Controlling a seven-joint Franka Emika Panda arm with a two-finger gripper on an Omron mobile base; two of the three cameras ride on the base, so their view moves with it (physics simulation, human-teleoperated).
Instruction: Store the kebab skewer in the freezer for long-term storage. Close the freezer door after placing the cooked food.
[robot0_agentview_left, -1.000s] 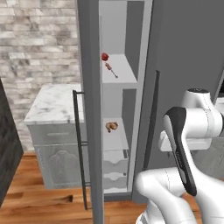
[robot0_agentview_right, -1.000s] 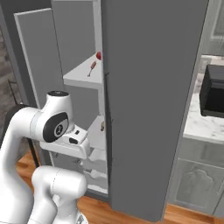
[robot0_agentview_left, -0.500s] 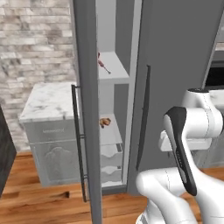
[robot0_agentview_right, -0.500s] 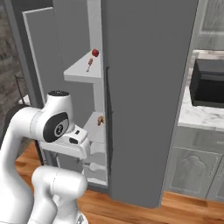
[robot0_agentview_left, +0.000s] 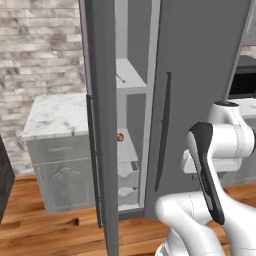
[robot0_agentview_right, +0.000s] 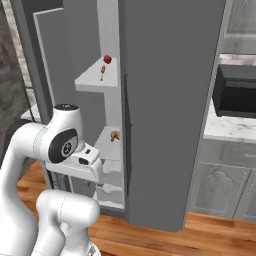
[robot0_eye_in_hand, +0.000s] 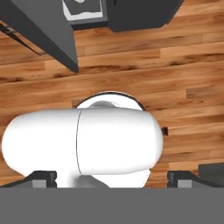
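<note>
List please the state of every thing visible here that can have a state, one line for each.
Tall dark grey freezer: open.
Narrow dark grey freezer door: ajar, not closed.
Thin metal kebab skewer: lying on the upper white shelf.
Two-finger gripper: open, empty, pointing at the wooden floor.

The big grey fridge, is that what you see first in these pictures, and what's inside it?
Yes: the tall dark grey fridge stands in the middle with its narrow door open. On the upper white shelf lie a skewer and a round red food, and a brown lump sits on the shelf below. The white robot arm waits in front of it.
</note>
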